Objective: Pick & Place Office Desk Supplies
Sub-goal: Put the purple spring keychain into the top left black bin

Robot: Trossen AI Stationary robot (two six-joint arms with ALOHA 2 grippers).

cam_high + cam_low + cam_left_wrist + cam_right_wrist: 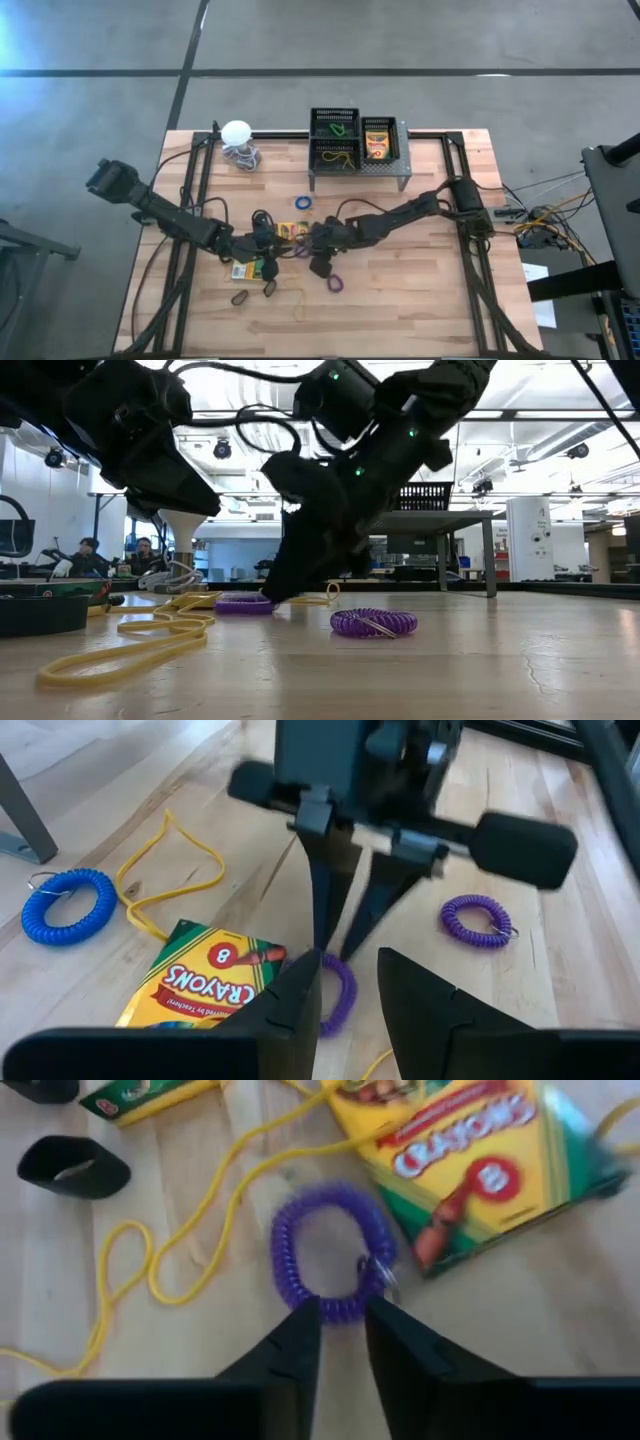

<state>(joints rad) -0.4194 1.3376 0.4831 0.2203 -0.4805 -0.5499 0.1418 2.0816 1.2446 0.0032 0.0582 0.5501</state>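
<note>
Right wrist view is showing the right claw, slightly parted and empty, straddling a purple coiled loop lying on the wooden surface beside a yellow-and-green crayon box; closing seems next.

White ball, grey stand, ppl

The right arm is extended from the right edge toward mid-surface, and the right claw is angled steeply downward with fingers slightly parted. The left arm is extended from the left, and the left claw is held low nearby, fingers parted.
</note>
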